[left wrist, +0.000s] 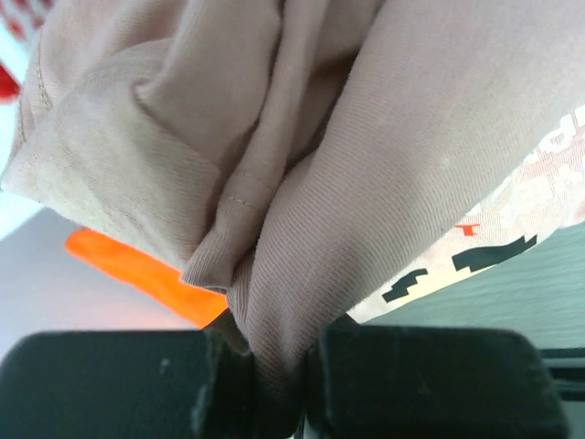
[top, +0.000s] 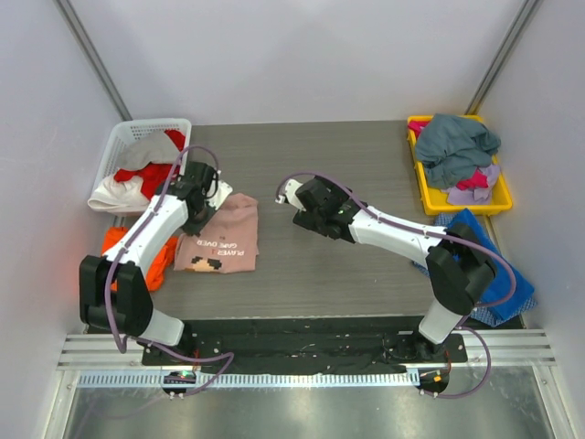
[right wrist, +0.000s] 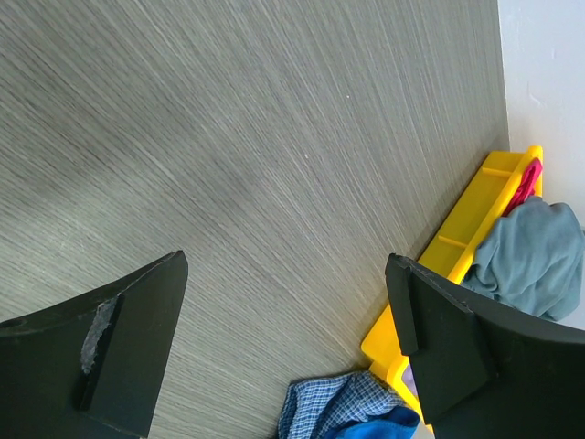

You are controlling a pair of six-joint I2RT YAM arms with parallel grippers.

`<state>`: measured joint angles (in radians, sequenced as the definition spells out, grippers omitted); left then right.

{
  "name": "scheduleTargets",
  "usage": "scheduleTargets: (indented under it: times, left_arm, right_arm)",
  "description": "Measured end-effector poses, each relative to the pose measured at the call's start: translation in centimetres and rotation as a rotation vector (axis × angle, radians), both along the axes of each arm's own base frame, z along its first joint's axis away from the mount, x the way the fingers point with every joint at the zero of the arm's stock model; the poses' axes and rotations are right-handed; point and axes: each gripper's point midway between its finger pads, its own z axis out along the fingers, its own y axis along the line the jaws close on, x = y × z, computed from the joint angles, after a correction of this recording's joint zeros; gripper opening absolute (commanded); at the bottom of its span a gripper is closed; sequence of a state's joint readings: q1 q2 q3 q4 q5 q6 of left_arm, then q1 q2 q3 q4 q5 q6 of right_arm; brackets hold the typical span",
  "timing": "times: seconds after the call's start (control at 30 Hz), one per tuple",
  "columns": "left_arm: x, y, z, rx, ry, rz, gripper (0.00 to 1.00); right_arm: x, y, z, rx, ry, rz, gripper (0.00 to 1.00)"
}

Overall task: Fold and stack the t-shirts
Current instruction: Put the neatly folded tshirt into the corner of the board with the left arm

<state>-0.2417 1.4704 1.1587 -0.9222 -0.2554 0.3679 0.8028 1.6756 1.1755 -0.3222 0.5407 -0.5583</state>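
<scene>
The left claw (top: pixel 212 201) is pressed together on a fold of the dusty-pink t-shirt (top: pixel 221 233), at the far left corner of the shirt. In the left wrist view the two black fingers (left wrist: pixel 101 384) stand close, and the pink fabric is bunched in several folds and pinched between them. The dusty-pink t-shirt lies on the left part of the dark counter (top: pixel 338 265), roughly folded. Its printed side (top: pixel 212 249) faces up at the near edge, with letters and a pixel pattern.

Just beside it on the left, the orange t-shirt (top: pixel 161 262) lies on the counter, under the left arm. A white basket (top: pixel 123 137) stands at the far left corner and holds a red t-shirt (top: pixel 137 172) and a white t-shirt (top: pixel 114 194).

The right claw (top: pixel 291 194) is spread wide and holds nothing. It hovers over the bare middle of the counter, well apart from the pink shirt. At the far right a yellow bin (top: pixel 501 199) holds a grey-teal t-shirt (top: pixel 457 146) on top of other crumpled clothes. A blue t-shirt (top: pixel 494 274) lies near this bin, at the right edge of the counter.
</scene>
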Motion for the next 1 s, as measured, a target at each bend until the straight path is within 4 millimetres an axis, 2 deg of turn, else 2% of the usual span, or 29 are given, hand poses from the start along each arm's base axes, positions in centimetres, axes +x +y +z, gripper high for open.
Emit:
scheduleTargets:
  times: [0.17,0.33,0.5,0.6,0.83,1.0]
  left_arm:
    - [-1.9,3.5,0.1,0.064,0.023,0.031,0.00]
    - [-3.3,6.7,1.7,0.116,-0.001,0.062,0.00]
    - [-4.6,8.3,3.9,0.167,-0.040,0.053,0.00]
    - [-5.5,9.2,4.5,0.193,-0.054,0.047,0.00]
    - [-8.9,13.6,3.5,0.252,0.011,0.123,0.00]
    - [-10.4,16.2,3.4,0.241,0.030,0.182,0.00]
  right_arm:
    - [-0.3,-0.3,-0.5,-0.012,0.011,0.000,0.97]
    - [-0.3,-0.3,-0.6,-0.011,0.012,0.000,0.97]
    - [-0.3,-0.3,-0.6,-0.011,0.012,0.000,0.97]
    - [-0.3,-0.3,-0.6,-0.011,0.011,0.000,0.97]
    - [-0.3,-0.3,-0.6,-0.011,0.012,0.000,0.97]
    - [-0.3,-0.3,-0.6,-0.010,0.012,0.000,0.97]
